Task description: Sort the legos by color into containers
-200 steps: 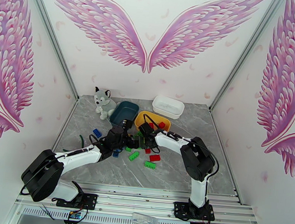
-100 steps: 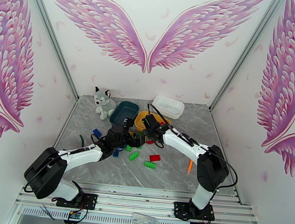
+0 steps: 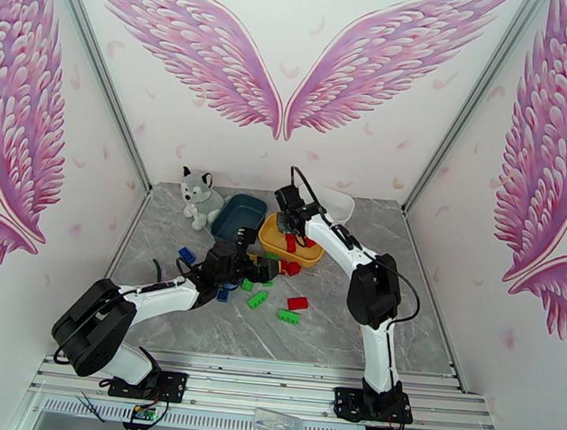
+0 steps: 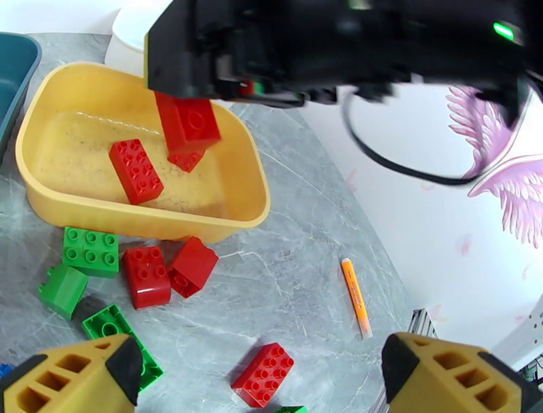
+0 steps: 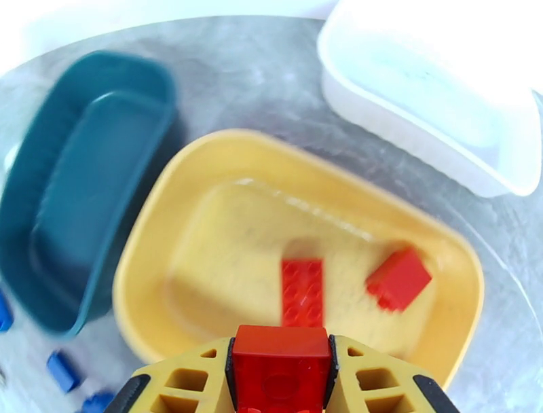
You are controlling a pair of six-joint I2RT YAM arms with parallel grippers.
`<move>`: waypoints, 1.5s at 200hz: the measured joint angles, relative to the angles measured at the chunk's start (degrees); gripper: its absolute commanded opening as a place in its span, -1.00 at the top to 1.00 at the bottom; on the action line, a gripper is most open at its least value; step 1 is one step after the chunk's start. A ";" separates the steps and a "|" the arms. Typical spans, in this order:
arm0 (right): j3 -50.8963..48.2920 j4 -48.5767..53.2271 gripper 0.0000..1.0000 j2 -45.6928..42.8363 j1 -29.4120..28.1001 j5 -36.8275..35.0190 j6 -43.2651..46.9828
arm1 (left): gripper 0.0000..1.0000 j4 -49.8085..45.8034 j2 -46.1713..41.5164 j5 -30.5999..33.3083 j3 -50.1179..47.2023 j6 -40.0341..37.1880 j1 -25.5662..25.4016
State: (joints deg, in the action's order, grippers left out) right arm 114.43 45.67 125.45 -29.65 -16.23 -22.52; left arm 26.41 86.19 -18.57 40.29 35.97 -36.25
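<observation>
Legos [image 3: 257,298] lie loose on the grey table [image 3: 401,317], red, green and blue, in front of the containers. Top view: teal tub [image 3: 236,216] left, yellow tub [image 3: 312,255] middle, white tub [image 3: 341,205] behind right, plush husky [image 3: 200,197] beside the teal one. Right gripper [image 3: 290,230] hangs over the yellow tub; left gripper [image 3: 267,271] sits low among the loose pieces, just in front of that tub. Left wrist view: left jaws spread wide with nothing between them, a loose red brick [image 4: 263,373] on the table below. Held red brick [image 4: 189,122] hangs tilted under the right gripper, above the yellow tub and clear of its floor. Two red bricks [image 4: 136,170] lie inside; more red and green pieces crowd the tub's near wall; orange pen [image 4: 356,306] lies apart to the right. Right wrist view: right jaws narrow, clamped on two sides of the held red brick, yellow tub directly beneath. Judgement: the step in hand is dropping a red piece into the yellow tub, and the carry looks finished. The next move calls for opening the right jaws over the tub's middle, perhaps lowering a little first so the brick does not bounce out. The left gripper looks placed to take one of the reds near it.
</observation>
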 measured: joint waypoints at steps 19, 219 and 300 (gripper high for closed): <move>1.29 0.59 -0.15 2.03 1.53 0.37 -0.28 | -0.98 -0.39 -0.22 0.20 -0.09 -0.04 0.15; -61.99 -10.73 -0.49 -36.85 0.92 13.97 -3.23 | -0.98 -10.45 -12.74 13.66 -4.63 0.13 0.46; -70.10 -18.32 -0.53 -41.33 -0.70 23.15 -8.20 | -0.98 -10.40 -12.04 13.66 -4.63 0.24 0.46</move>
State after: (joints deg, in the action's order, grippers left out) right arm 44.34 27.35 84.12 -30.35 6.92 -30.72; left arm 16.01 74.15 -4.91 35.66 36.21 -35.79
